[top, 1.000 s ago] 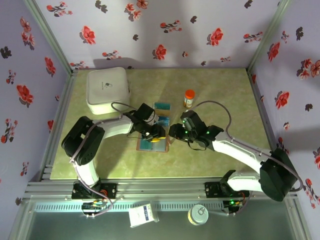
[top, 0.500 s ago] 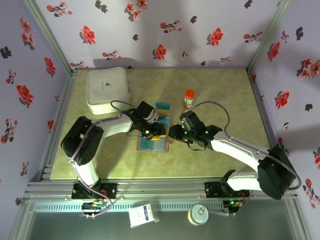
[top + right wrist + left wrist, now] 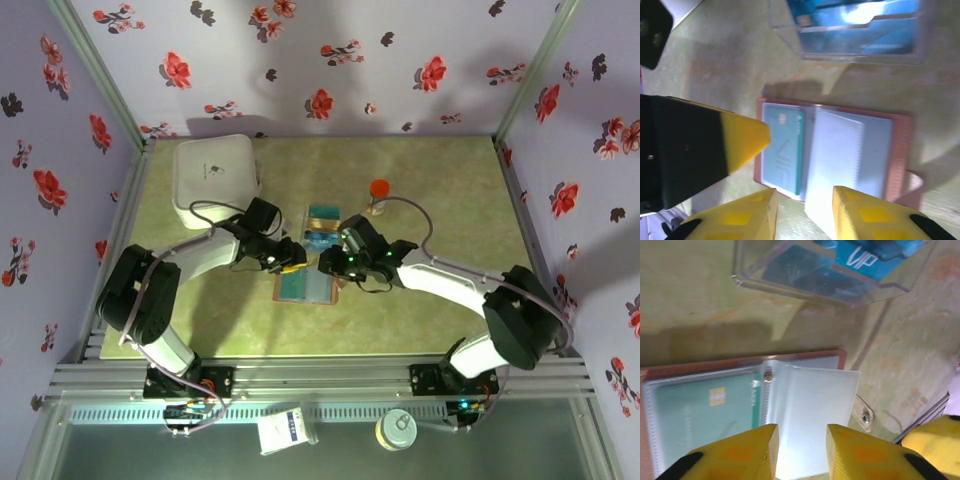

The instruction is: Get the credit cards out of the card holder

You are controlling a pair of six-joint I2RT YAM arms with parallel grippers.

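The brown card holder (image 3: 318,292) lies open on the table between my two grippers. A teal credit card (image 3: 700,410) sits in its left clear sleeve, also seen as the teal credit card (image 3: 781,149). A clear empty sleeve page (image 3: 812,410) stands up from the spine. My left gripper (image 3: 801,452) hovers over this page, open, with nothing pinched. My right gripper (image 3: 804,215) is open at the card holder's (image 3: 900,150) near edge, the raised sleeve page (image 3: 832,165) showing between its fingers. The left gripper's finger (image 3: 735,142) hangs over the card holder's left edge.
A clear plastic tray (image 3: 322,228) holding blue cards stands just behind the card holder, seen as the tray (image 3: 840,275) and the tray (image 3: 860,35). An orange-capped bottle (image 3: 378,195) stands behind it to the right. A large white box (image 3: 215,178) sits at the back left.
Both grippers have shifted left. The left one has drawn back toward the card holder's left side, and the right one has come in over its right side.
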